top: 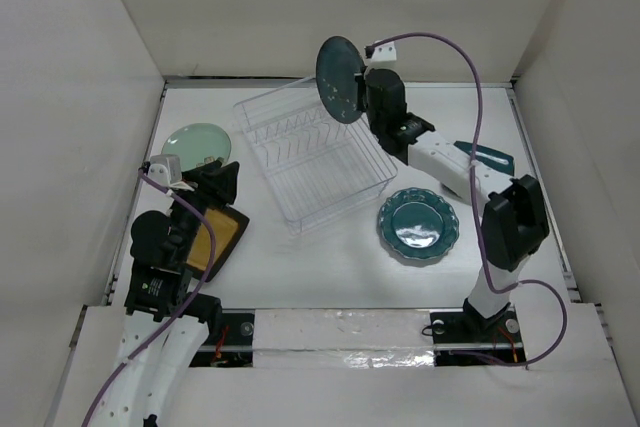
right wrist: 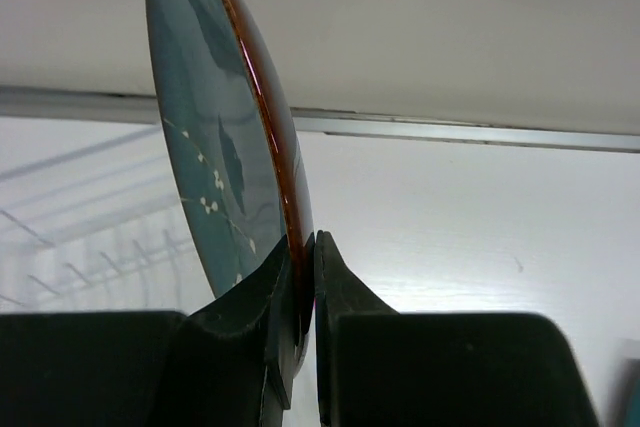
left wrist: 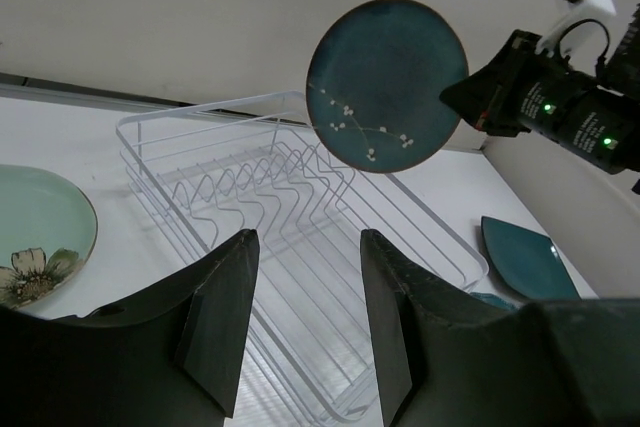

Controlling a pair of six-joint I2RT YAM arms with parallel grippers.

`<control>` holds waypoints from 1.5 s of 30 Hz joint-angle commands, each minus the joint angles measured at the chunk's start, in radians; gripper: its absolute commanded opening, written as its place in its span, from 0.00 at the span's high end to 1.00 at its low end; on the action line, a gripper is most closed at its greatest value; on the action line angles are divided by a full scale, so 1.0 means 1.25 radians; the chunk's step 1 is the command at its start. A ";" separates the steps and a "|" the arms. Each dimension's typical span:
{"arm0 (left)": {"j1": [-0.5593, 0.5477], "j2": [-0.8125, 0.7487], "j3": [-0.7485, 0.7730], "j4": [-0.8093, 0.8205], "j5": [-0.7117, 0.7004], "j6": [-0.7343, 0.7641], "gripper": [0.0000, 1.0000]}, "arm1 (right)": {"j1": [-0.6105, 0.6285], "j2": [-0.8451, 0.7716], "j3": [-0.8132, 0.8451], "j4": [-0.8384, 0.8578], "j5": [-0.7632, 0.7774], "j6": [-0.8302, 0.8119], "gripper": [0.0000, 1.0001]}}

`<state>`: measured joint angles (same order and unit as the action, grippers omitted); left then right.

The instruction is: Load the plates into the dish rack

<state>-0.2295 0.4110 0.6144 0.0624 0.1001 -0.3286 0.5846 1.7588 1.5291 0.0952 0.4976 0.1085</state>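
My right gripper (top: 358, 89) (right wrist: 305, 243) is shut on the rim of a round dark teal plate (top: 337, 78) (left wrist: 388, 85) (right wrist: 222, 147) with small white blossoms. The plate is held upright, on edge, above the far end of the clear dish rack (top: 290, 225) (left wrist: 200, 113). No plate stands in the rack. My left gripper (top: 222, 181) (left wrist: 306, 237) is open with nothing between its fingers, over the table's left side and facing the rack. Below it lies the square mustard-yellow plate (top: 224, 237). The pale mint plate (top: 195, 141) (left wrist: 38, 222) lies flat left of the rack.
A scalloped dark teal plate (top: 418, 224) lies flat right of the rack's near end. A square dark teal plate (top: 492, 158) (left wrist: 526, 258) lies at the right, partly under my right arm. White walls close in the table at the back and on both sides.
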 commanded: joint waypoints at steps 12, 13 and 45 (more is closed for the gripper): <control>-0.003 0.006 -0.001 0.041 0.025 0.010 0.57 | 0.047 0.048 0.118 0.175 0.191 -0.202 1.00; -0.003 0.007 -0.003 0.041 0.033 0.010 0.57 | 0.054 0.058 0.122 0.174 0.198 -0.205 1.00; -0.003 -0.004 -0.003 0.046 0.035 0.009 0.57 | 0.086 0.142 0.081 0.189 0.206 -0.164 1.00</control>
<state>-0.2295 0.4168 0.6144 0.0635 0.1318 -0.3256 0.6762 1.9812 1.6024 0.1383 0.7265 -0.1318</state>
